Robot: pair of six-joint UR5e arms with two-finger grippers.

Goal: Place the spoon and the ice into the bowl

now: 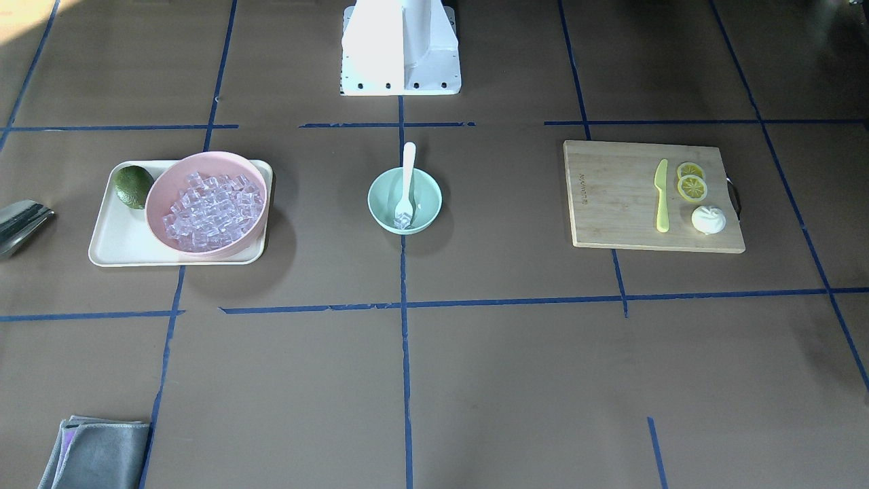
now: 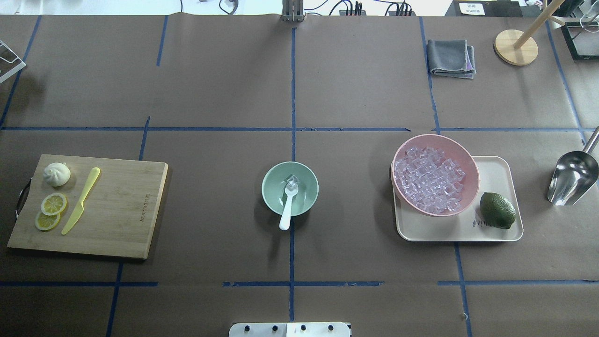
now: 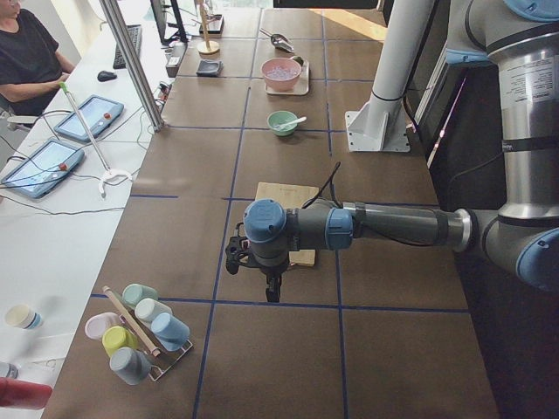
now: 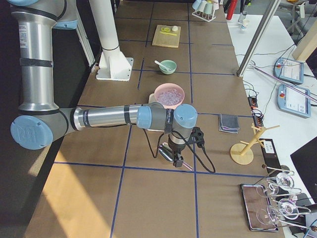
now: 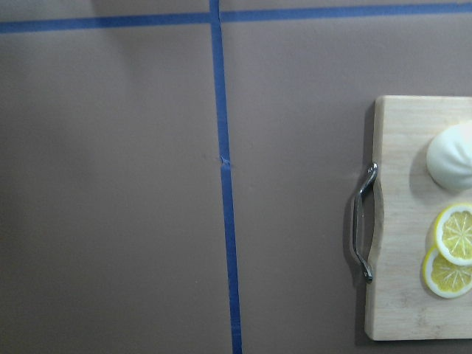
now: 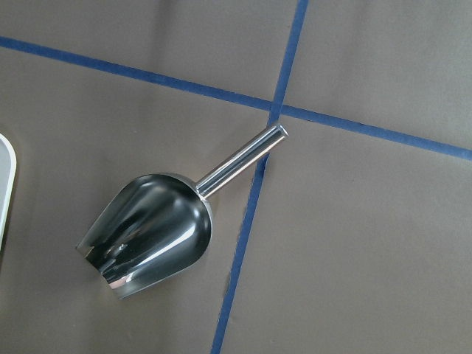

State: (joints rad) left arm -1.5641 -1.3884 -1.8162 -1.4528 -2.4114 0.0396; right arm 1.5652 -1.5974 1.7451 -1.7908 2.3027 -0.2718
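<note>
One mint-green bowl (image 2: 268, 188) sits dead centre on the worktop, right on the blue tape line, smooth and plain. One white plastic spoon (image 2: 287, 208) is in it: oval scoop down inside, handle leaning over the near rim in the overhead view and poking out past it. The scoop touches the ice (image 2: 293, 179), clear and glassy, at least one cube on the bowl's floor; I can't count it more closely.

Off to the right in that view, one pink bowl (image 2: 437, 138) is heaped with clear cubes, too many to count, on one cream tray (image 2: 497, 169) that also carries one dark green fruit (image 2: 497, 210). One steel scoop (image 2: 572, 179) lies beside the tray, and one folded grey cloth (image 2: 450, 57) sits farther back.

On the left, one wooden board (image 2: 122, 206) carries two lemon slices (image 2: 53, 204), one yellow-green knife (image 2: 82, 200) and one white bun (image 2: 56, 174).

There is a brand mark on the board and small print on the tray; both are too small to read.

The left arm's fingers (image 3: 272, 291) hang off the board's outer end and the right arm's fingers (image 4: 177, 161) hang above the steel scoop. Whether either pair is spread or closed, I can't tell.
</note>
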